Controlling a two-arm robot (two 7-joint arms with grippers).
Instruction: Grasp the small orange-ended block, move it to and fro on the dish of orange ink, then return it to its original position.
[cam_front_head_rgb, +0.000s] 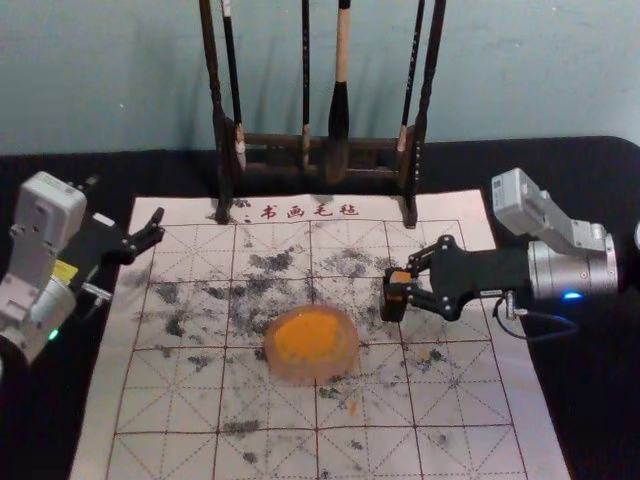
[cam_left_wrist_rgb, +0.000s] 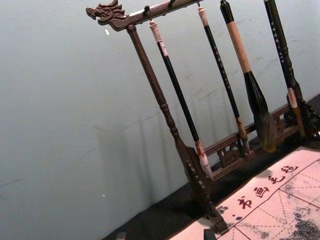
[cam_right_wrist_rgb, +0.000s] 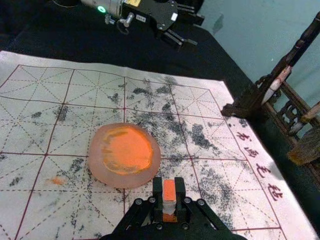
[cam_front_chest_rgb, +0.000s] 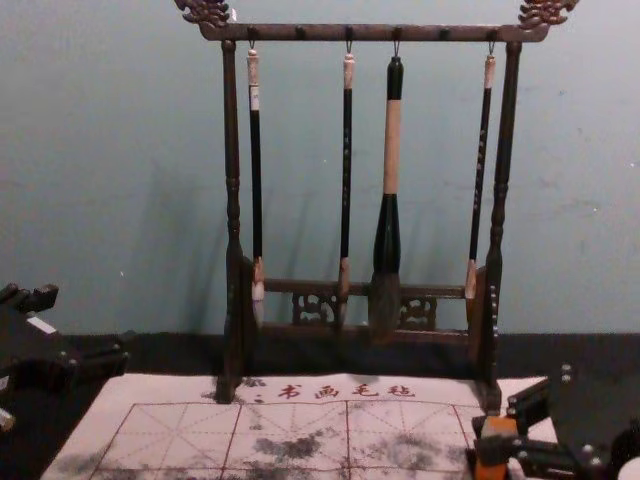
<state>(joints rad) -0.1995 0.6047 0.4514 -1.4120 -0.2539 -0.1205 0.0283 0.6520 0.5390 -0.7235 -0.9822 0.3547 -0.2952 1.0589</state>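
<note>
On the right side of the felt, my right gripper (cam_front_head_rgb: 414, 285) is shut on the small block (cam_front_head_rgb: 400, 277), which shows orange. Up close in the right wrist view, the block (cam_right_wrist_rgb: 169, 190) has an orange end and a white band, pinched between the fingers of my right gripper (cam_right_wrist_rgb: 169, 202). Whether it touches the felt I cannot tell. The round dish (cam_front_head_rgb: 285, 370) with orange ink stands to the left of the block, apart from it. My left gripper (cam_front_head_rgb: 125, 205) stays parked open at the far left; its fingertips edge into the left wrist view.
A dark wooden rack (cam_front_chest_rgb: 232, 200) with several hanging brushes stands at the back, before the wall. The white felt (cam_front_head_rgb: 165, 450) with red grid lines and black ink smudges covers the middle of the black-covered table (cam_front_head_rgb: 480, 160).
</note>
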